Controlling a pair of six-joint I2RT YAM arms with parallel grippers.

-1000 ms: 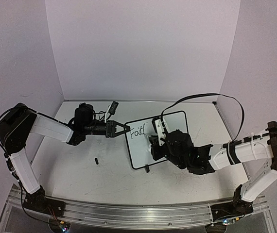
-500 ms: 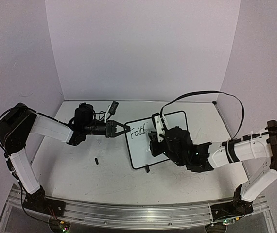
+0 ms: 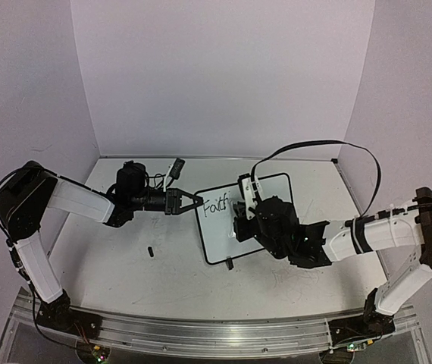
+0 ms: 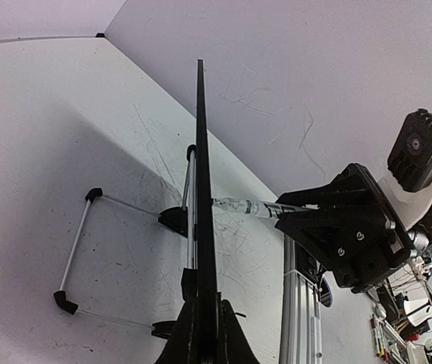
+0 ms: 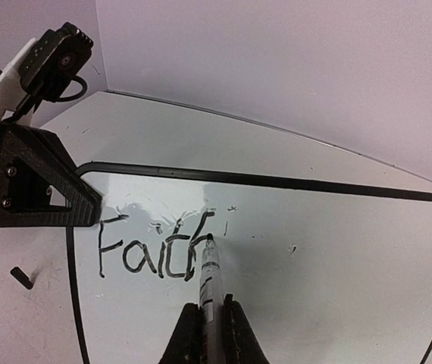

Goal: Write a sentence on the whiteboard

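On your table (image 3: 117, 273), the whiteboard (image 3: 220, 241) rests mid-centre on its feet. Your left gripper (image 3: 195, 202) is clenched on its left edge. Your right gripper (image 3: 240, 218) grasps a marker (image 5: 209, 280), with the tip touching the sentence (image 5: 151, 254), which reads only "Faith". A small black piece (image 3: 151, 251) lies apart, left of the board.
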